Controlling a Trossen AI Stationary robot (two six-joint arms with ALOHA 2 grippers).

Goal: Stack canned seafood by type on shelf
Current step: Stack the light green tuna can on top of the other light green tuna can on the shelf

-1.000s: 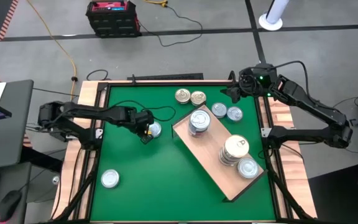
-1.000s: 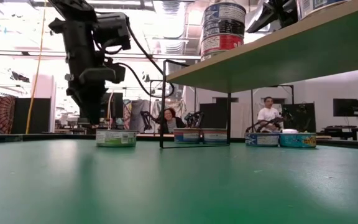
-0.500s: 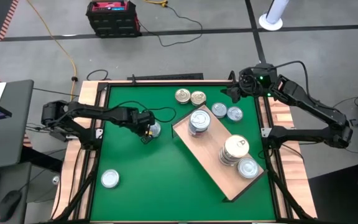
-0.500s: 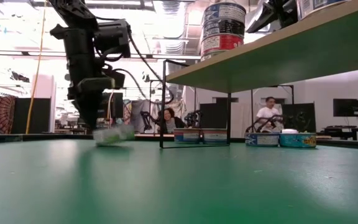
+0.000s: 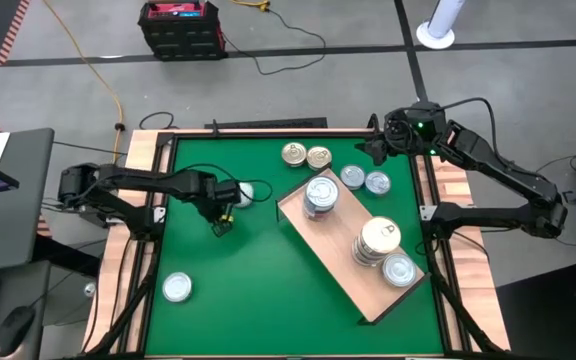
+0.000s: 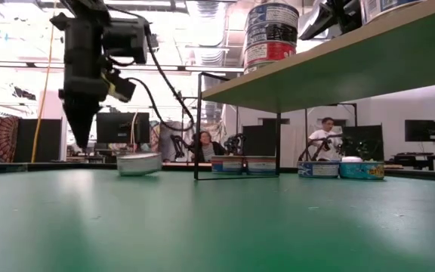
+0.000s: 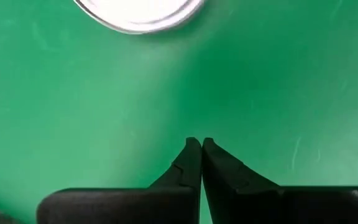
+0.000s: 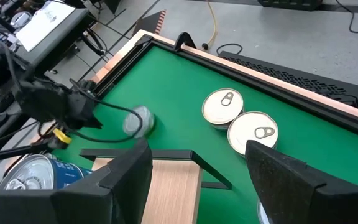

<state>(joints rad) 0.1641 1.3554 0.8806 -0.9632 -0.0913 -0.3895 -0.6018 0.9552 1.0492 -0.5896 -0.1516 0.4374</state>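
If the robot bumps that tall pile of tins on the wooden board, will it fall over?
Probably, a hard bump could topple it. The stack of tins looks taller than it is wide on the shelf. The smooth metal tins would likely slide apart, and on edge could roll.

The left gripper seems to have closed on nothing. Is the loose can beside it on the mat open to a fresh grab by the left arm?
Probably yes. The can lies alone on the green mat, just beyond the left gripper, nothing between them. The fingers are shut and empty, so they must open first.
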